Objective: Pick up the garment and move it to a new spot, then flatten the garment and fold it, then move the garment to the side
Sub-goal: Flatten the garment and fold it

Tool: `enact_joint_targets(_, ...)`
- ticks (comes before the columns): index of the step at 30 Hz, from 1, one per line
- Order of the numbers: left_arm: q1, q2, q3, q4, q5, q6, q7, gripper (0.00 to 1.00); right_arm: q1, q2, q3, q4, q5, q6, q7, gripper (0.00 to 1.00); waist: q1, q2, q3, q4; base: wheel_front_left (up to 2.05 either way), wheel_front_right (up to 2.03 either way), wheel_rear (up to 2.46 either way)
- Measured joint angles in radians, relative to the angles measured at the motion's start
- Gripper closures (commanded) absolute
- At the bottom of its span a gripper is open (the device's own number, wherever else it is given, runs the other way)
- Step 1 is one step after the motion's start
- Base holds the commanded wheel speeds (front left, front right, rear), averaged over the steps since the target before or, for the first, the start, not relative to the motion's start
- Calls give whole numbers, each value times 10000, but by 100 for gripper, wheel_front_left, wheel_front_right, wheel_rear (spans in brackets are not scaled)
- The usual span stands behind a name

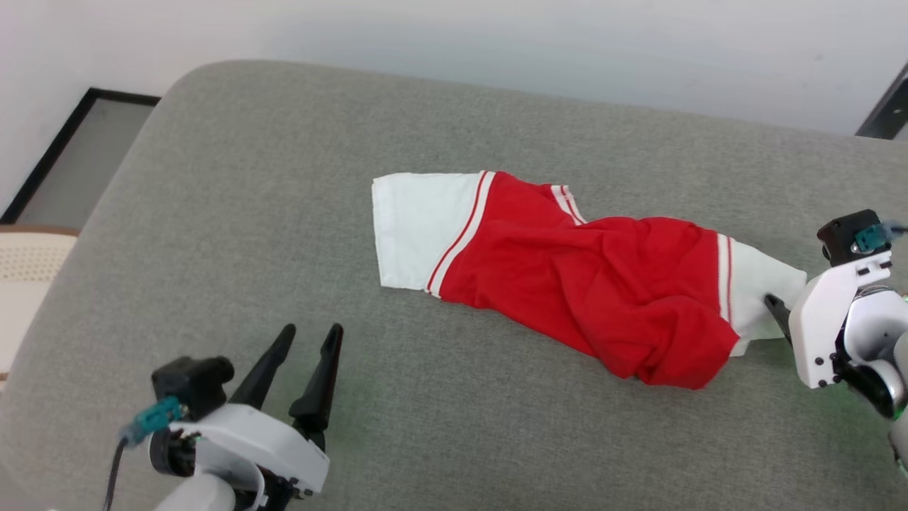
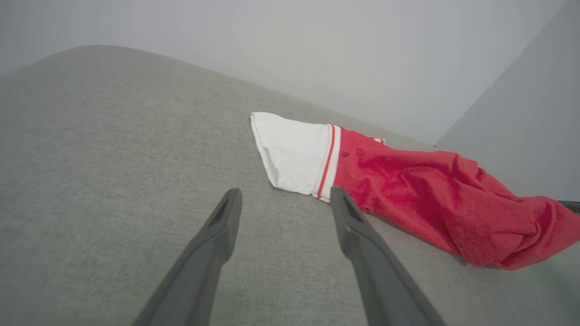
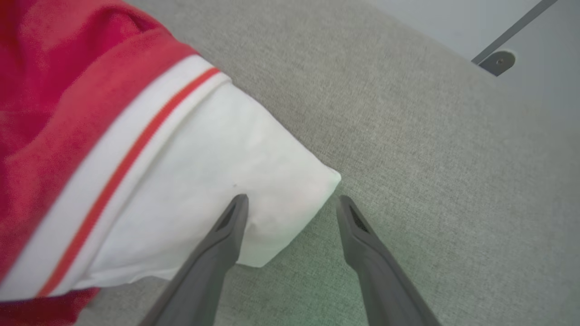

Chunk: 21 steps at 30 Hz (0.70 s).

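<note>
Step in hand: by the look of it, the first pick-up. The jersey lies bunched and nothing holds it.
Jersey: across the middle of the grey table top, crumpled in its red middle, with a flat white end toward the robot's left and a second white end toward its right.
Right tool: released, fingers spread wide and gripping nothing. It sits at the corner of the right-hand white end, one finger over the cloth and the other over bare table top. Whether the tips touch the fabric, I cannot tell.
Left tool: also released and empty, well above the table top, near the left white end but apart from it, pointing toward its striped trim.
Doing it well, right side: press the tips down so both layers of the corner fall between the fingers, and bite further in than the very edge. Thin fabric is likely to slip out of a shallow pinch.
Doing it well, left side: bring the left tool up to the near corner of the flat white end, so that the two grips sit at opposite ends.
Lift: raise both ends together and evenly. A one-sided lift would probably drag the red bundle and twist it further.
Risk: pinching the table's cover along with the cloth.
</note>
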Motion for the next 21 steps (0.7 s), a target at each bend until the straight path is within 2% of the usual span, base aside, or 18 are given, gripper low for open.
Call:
enact_joint_targets(6, 854, -667, 1158, -182, 1870, -207, 0, 0, -772, -334, 401, 755, 1062, 0, 2015, 0, 0, 0, 170, 184, 0, 0, 0)
enact_joint_targets(10, 1190, -1068, 1427, -77, 2731, -527, 0, 0, -1157, -322, 341, 1195, 1438, 0, 2583, 0, 0, 0, 282, 255, 0, 0, 0)
enact_joint_targets(17, 1269, -1726, 1894, 224, 3315, -1089, 0, 0, -1566, -203, 502, 1672, 1569, 0, 3089, 0, 0, 0, 584, 387, 0, 0, 0)
enact_joint_targets(18, 1259, -1816, 1985, 263, 3321, -1179, 0, 0, -1632, -192, 546, 1705, 1569, 0, 3133, 4, 0, 0, 639, 401, 0, 0, 0)
enact_joint_targets(19, 1248, -1904, 2040, 303, 3354, -1246, 0, 0, -1697, -196, 606, 1735, 1569, 0, 3175, 36, 0, 0, 686, 417, 0, 0, 0)
enact_joint_targets(20, 1248, -1971, 2107, 355, 3411, -1304, 0, 0, -1742, -203, 675, 1747, 1569, -2, 3204, 55, 0, 0, 725, 434, 0, 0, 0)
enact_joint_targets(21, 1245, -2023, 2174, 403, 3448, -1352, 0, 0, -1764, -209, 723, 1758, 1569, -8, 3218, 85, 0, 0, 759, 449, 0, 0, 0)
